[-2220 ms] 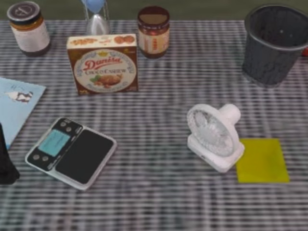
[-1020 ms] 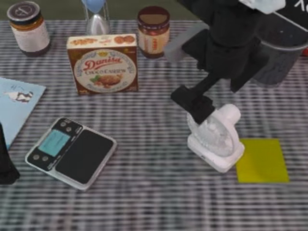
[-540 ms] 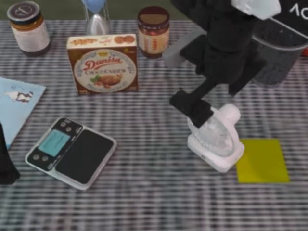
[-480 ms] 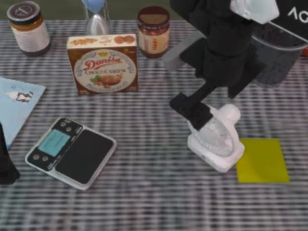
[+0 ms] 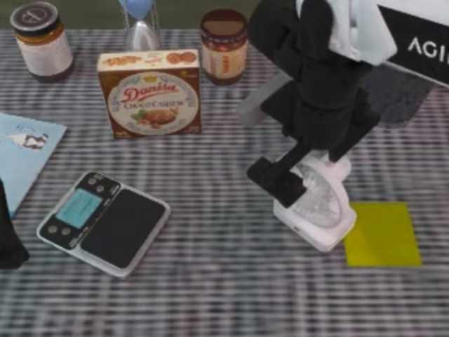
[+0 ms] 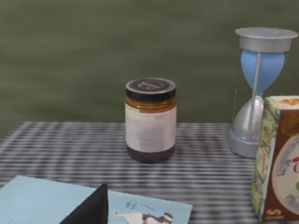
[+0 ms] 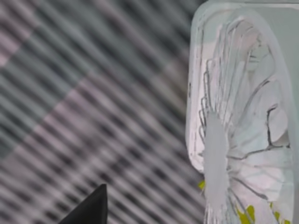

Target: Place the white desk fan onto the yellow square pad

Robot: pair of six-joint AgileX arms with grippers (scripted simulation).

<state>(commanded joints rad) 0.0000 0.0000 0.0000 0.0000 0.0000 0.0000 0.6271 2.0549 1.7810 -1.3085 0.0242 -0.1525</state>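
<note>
Jaws state on right gripper (image 5: 298, 175) can't tell; it straddles white desk fan (image 5: 319, 210), grasp step — next clamp, lift onto yellow square pad (image 5: 382, 234)

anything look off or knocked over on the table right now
Nothing stands out. The white desk fan sits upright beside the yellow square pad, not yet on it, with the right gripper down over it. Jars, box and scale sit orderly.

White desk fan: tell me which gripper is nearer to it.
Right. The right gripper is down over the white desk fan, right at its grille. The left gripper sits parked at the table's far left edge.
</note>
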